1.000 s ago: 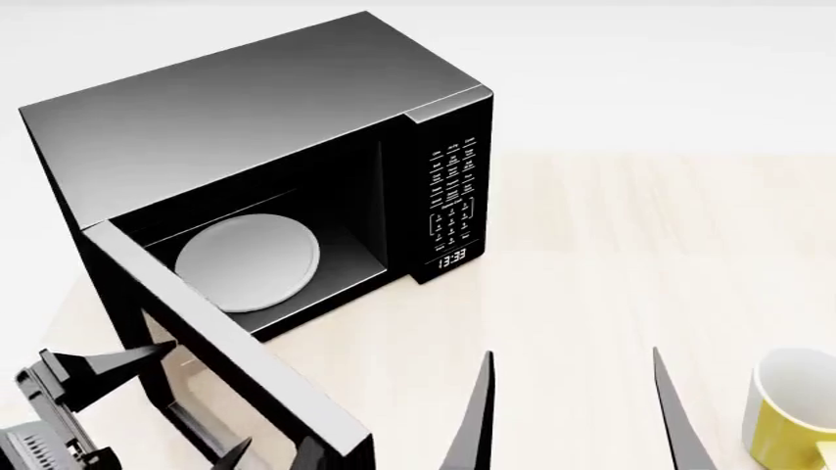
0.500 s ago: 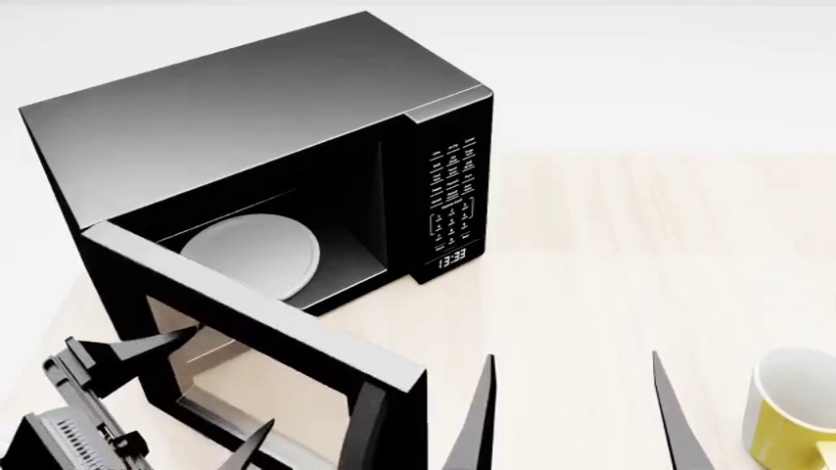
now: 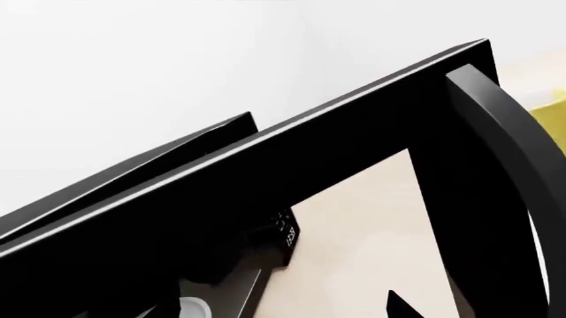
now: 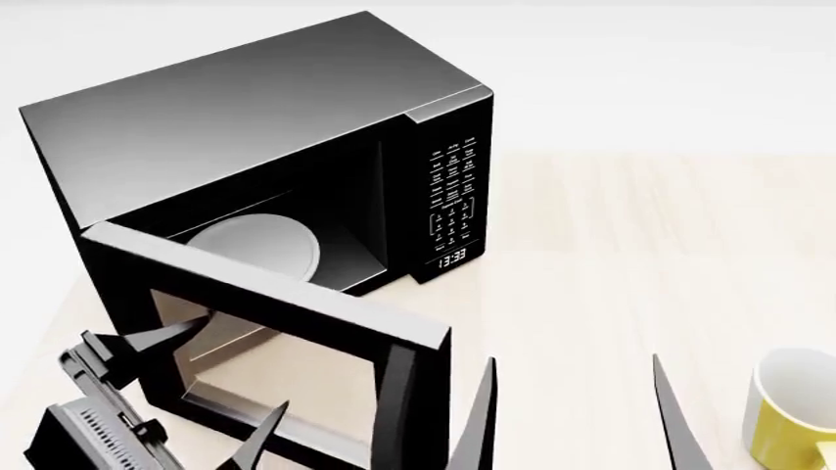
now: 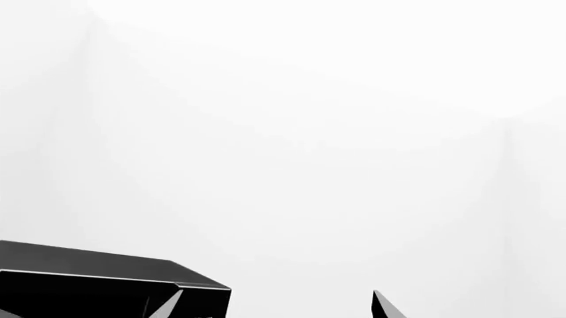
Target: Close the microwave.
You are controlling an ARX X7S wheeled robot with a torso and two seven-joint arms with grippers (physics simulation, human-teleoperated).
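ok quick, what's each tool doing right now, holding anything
Left tool: open, holding nothing, against the microwave door.
Right tool: open, empty.

1. The half-open door [image 4: 281,348] of the microwave [image 4: 249,127] stands directly ahead of the left claw [image 4: 209,392], whose spread fingers reach its outer face.
2. Bare table [image 4: 614,255] lies ahead of the right claw [image 4: 575,411].
3. A yellow mug [image 4: 790,406] stands just right of the right claw.
4. The door's free edge stands just left of the right claw.
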